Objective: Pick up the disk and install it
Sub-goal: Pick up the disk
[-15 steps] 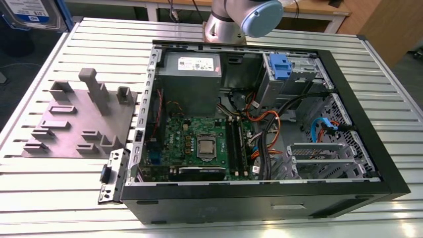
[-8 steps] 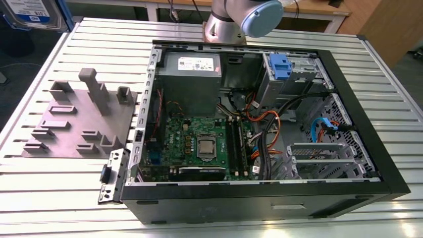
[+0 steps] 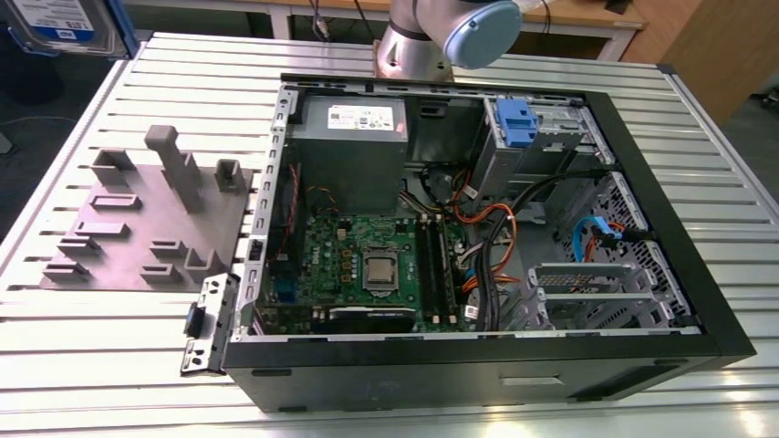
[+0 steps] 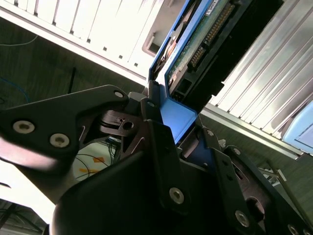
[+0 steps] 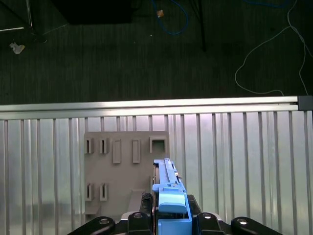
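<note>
The disk (image 5: 168, 193) is clamped edge-on in my gripper (image 5: 171, 220), its blue carrier frame toward the camera. It hangs in the air above the grey fixture plate (image 5: 122, 171), clear of the plate's holders. In the second wrist view the black fingers (image 4: 156, 137) press on the blue frame, with my gripper (image 4: 173, 122) shut on the disk (image 4: 195, 44); its green circuit board and connector face show. In the exterior view the disk (image 3: 55, 23), with its white-and-blue label, sits at the upper left corner, well away from the open computer case (image 3: 681, 228).
The case lies on its side on the slatted metal table (image 3: 109, 365). Inside are a motherboard (image 3: 365, 265), cables, a grey power supply (image 3: 353, 119) and a drive bay with a blue latch (image 3: 517, 123). The fixture plate (image 3: 134, 228) lies on the exterior view's left.
</note>
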`<state>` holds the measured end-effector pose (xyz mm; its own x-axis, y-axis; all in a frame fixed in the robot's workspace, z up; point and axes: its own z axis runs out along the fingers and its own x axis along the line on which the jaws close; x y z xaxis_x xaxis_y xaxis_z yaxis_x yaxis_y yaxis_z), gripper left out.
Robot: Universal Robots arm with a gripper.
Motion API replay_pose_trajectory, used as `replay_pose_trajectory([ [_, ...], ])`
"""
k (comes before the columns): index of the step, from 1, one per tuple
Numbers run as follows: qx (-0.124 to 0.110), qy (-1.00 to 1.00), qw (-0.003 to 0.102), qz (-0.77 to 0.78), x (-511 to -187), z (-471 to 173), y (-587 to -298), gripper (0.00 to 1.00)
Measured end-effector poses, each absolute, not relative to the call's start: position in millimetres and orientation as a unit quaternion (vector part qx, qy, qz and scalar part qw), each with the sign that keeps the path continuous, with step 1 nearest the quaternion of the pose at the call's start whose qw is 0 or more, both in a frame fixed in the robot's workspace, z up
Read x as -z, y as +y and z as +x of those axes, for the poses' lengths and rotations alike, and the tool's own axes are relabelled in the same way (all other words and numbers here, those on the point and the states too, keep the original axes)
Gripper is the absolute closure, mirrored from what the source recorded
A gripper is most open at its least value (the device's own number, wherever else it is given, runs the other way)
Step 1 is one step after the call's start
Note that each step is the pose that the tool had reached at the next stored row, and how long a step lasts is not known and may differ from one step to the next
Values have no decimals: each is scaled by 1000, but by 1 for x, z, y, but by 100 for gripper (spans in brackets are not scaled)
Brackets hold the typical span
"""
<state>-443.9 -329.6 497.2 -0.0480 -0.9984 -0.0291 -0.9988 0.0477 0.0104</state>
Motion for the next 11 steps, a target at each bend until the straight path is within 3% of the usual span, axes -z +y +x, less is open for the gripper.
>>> replay_pose_trajectory([
  [11, -14, 724, 7, -690, -497, -442, -330, 64],
])
